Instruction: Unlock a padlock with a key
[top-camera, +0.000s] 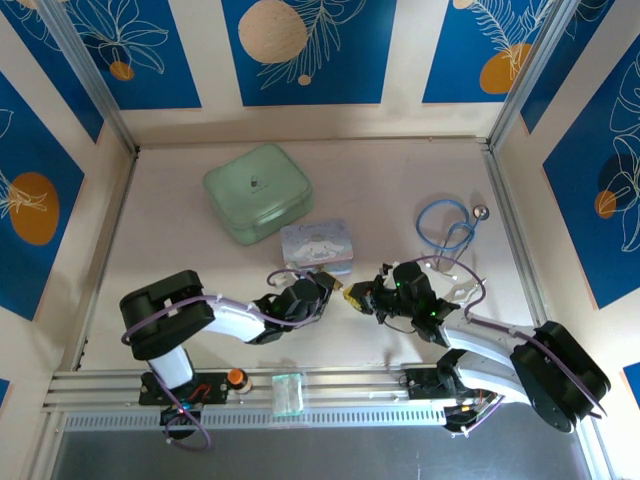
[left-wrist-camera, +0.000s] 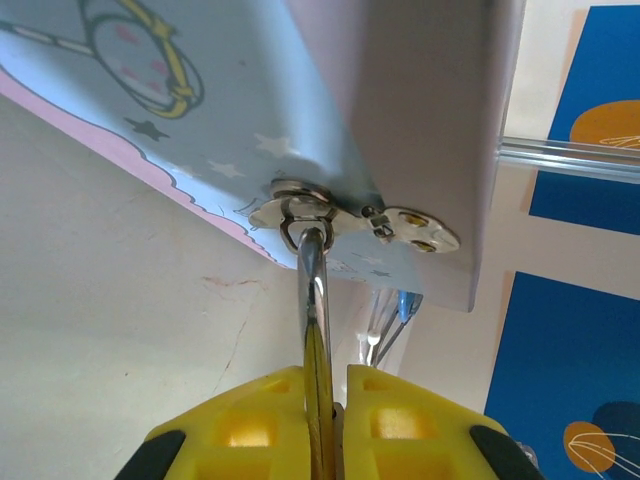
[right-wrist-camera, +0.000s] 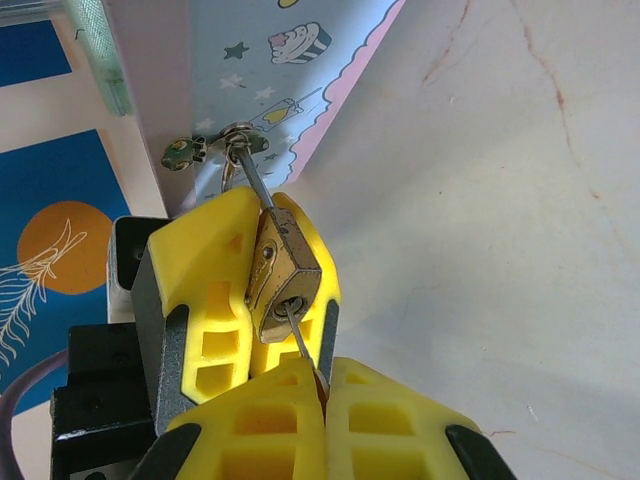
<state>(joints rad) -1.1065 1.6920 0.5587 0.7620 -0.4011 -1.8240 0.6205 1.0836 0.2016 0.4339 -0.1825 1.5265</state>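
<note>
The small brass padlock (right-wrist-camera: 285, 272) hangs by its thin silver shackle (left-wrist-camera: 313, 268) from the hasp (left-wrist-camera: 350, 215) of the pale blue tin (top-camera: 316, 245). My left gripper (left-wrist-camera: 325, 388) is shut on the padlock's body, its yellow fingers (right-wrist-camera: 205, 285) on both sides. The thin pale key (right-wrist-camera: 300, 343) sits with its tip in the keyhole at the padlock's lower end. My right gripper (right-wrist-camera: 325, 382) is shut on the key's head, just below the lock. In the top view the two grippers (top-camera: 320, 293) (top-camera: 364, 298) meet nose to nose in front of the tin, with the padlock (top-camera: 351, 296) between them.
A pale green lidded box (top-camera: 258, 192) stands behind the tin at the left. A blue looped cable (top-camera: 445, 225) with a round metal end lies at the back right. A small clear block (top-camera: 288, 392) and an orange knob (top-camera: 236, 377) sit on the front rail.
</note>
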